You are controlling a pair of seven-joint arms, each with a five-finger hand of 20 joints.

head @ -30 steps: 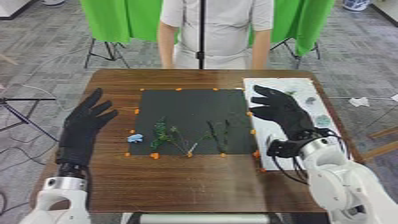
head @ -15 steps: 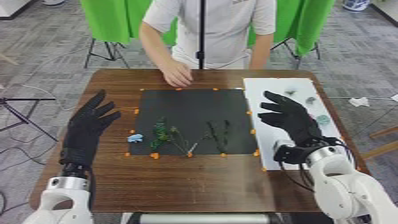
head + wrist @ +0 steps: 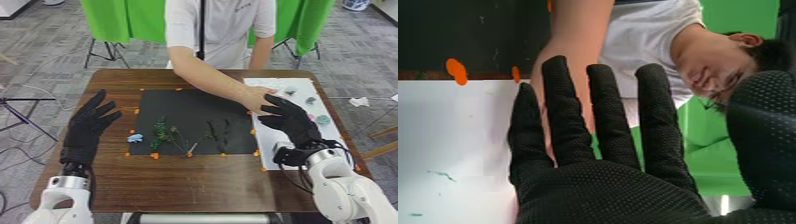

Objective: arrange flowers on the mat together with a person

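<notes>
My right hand [image 3: 289, 120] is over the white board [image 3: 274, 162], its fingers straight and holding nothing; in the right wrist view the black glove [image 3: 607, 192] has fingers extended. A person's hand [image 3: 256, 98] reaches onto the board, partly behind my right hand's fingers; whether it holds anything is hidden. My left hand [image 3: 86, 125] is open above the table, left of the dark mat [image 3: 191, 107]. Green stems [image 3: 162, 132] and thin dark stems [image 3: 218, 136] lie on the mat's near part. A light-blue flower [image 3: 135, 138] sits at its left edge.
Small pale green and grey pieces [image 3: 322, 120] lie on the white board near my right hand. Orange marks [image 3: 155, 156] edge the mat. The person's forearm [image 3: 213, 80] crosses the mat's far right corner.
The person's hand has moved from the table's far edge across to the white board, beside my right hand. My right hand has shifted slightly rightward since a second ago.
</notes>
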